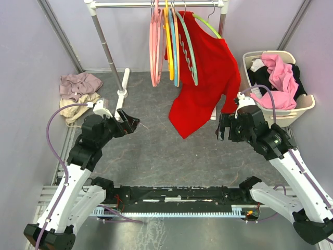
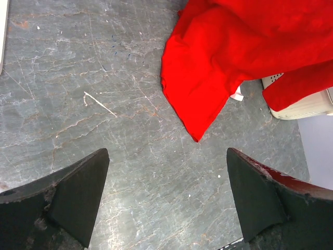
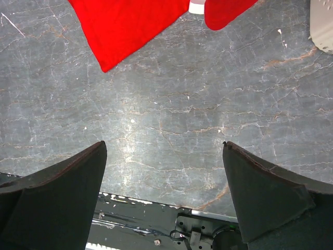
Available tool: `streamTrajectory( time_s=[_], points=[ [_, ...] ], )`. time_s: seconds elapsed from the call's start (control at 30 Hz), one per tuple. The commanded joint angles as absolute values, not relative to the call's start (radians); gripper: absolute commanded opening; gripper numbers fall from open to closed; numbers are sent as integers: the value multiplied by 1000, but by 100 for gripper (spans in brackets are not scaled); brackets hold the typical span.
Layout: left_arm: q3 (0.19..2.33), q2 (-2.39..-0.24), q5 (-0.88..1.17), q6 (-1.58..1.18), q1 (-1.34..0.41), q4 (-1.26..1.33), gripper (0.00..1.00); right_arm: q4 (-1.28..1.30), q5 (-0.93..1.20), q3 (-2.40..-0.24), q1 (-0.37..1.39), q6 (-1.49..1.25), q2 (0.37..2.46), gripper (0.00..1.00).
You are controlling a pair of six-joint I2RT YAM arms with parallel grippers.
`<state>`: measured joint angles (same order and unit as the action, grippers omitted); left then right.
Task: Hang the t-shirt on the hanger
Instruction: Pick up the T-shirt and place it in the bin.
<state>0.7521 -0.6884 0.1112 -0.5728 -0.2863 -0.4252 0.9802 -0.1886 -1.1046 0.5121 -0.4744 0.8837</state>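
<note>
The pink t-shirt (image 1: 281, 78) lies crumpled in a white basket (image 1: 307, 107) at the right, among other clothes. The pale mint-green hanger (image 1: 192, 57) hangs on the rack between other hangers and the red shirt (image 1: 208, 83). My left gripper (image 1: 133, 123) is open and empty above the floor, left of the red shirt's hem; in the left wrist view the gripper (image 2: 166, 198) faces that hem (image 2: 218, 67). My right gripper (image 1: 222, 127) is open and empty just below the red shirt, left of the basket. The right wrist view shows the gripper (image 3: 164, 192) over bare floor.
Pink hangers (image 1: 155, 47) and a lime-green hanger (image 1: 208, 23) carrying the red shirt hang on the rack. The rack's slanted pole (image 1: 109, 52) and white foot (image 1: 124, 86) stand near my left gripper. A pile of beige and mauve clothes (image 1: 78, 94) lies far left.
</note>
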Motion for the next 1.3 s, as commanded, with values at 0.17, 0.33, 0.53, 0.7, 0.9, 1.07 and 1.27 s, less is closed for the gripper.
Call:
streamTrajectory(
  time_s=[0.17, 0.33, 0.53, 0.7, 0.9, 1.07, 1.27],
  points=[
    [761, -673, 134, -594, -281, -422, 99, 954, -208, -1121, 511, -481, 875, 100],
    [761, -674, 138, -597, -281, -417, 99, 962, -210, -1117, 510, -482, 873, 100],
    [767, -686, 153, -598, -281, -403, 99, 977, -268, -1151, 511, -490, 893, 100],
    [778, -713, 175, -593, -282, -379, 99, 1060, -422, -1319, 507, -460, 1020, 100],
    [804, -744, 198, -573, -281, -399, 99, 1055, -450, -1473, 392, -445, 1136, 100],
    [800, -730, 207, -568, -281, -427, 99, 1054, -302, -1561, 163, -428, 1187, 98],
    [782, -749, 245, -571, -281, -430, 99, 1070, -109, -1644, -165, -435, 1275, 93]
  ],
)
